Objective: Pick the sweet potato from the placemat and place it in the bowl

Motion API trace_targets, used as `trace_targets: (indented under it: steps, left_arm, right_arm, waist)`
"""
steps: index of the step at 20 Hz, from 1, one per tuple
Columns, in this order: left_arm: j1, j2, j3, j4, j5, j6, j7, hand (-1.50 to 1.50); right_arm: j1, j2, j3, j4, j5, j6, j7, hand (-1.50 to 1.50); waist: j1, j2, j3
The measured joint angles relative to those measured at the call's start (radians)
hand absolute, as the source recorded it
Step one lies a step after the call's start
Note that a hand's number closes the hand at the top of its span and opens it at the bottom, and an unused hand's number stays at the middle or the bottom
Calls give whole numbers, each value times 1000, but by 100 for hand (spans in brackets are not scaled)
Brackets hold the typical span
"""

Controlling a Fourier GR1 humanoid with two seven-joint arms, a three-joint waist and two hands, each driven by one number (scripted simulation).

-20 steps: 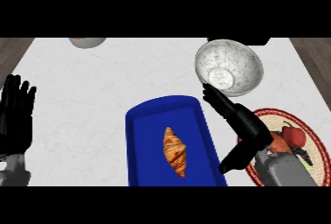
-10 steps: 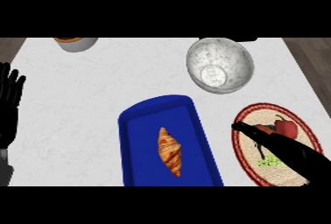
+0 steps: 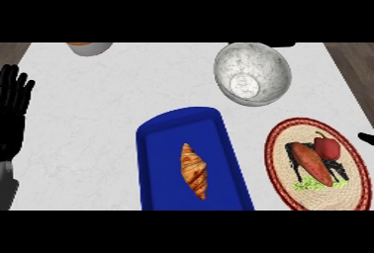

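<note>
Orange-red sweet potato [image 3: 315,165] is lying slantwise on the round woven placemat [image 3: 281,173] at the lower right of the frame, with no hand touching it. 1 red pepper [image 3: 328,145] is sitting just beside its upper end, and a scrap of green [image 3: 309,185] is showing at its lower end. Dark patches are lying on the mat on both sides of it, and what they are cannot be told.

Only a black sliver of the right hand [image 3: 365,137] is poking in at the right edge, just right of the mat's rim. Whether it is open or closed cannot be told.

Above the mat and apart from it, the marbled grey-white bowl [image 3: 234,59] is standing at the upper right. Left of the mat, a deep blue tray [image 3: 164,163] is running down to the lower edge of the frame, with 1 croissant [image 3: 194,170] lying lengthwise in it.

At the far left edge the left hand [image 3: 15,113] is resting open, fingers pointing up and holding nothing, its grey forearm [image 3: 6,184] showing below. All of it is sitting on a white marbled counter [image 3: 87,108]. A small vessel [image 3: 89,48] is being cut off by the top of the scene at the upper left.
</note>
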Motion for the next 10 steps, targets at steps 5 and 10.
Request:
trace_targets:
  steps: [5,10]
  left_arm:
    - [-6,-8,-3,9,-5,-14,-5,0]
    - [-35,-13,1,36,-5,-29,-8,0]
  right_arm:
    - [20,-185,-95,26,94,-10,-13,-150]
    - [44,-338,-95,35,222,-34,-52,-150]
  waist:
    - [14,2,-1]
    - [25,6,-1]
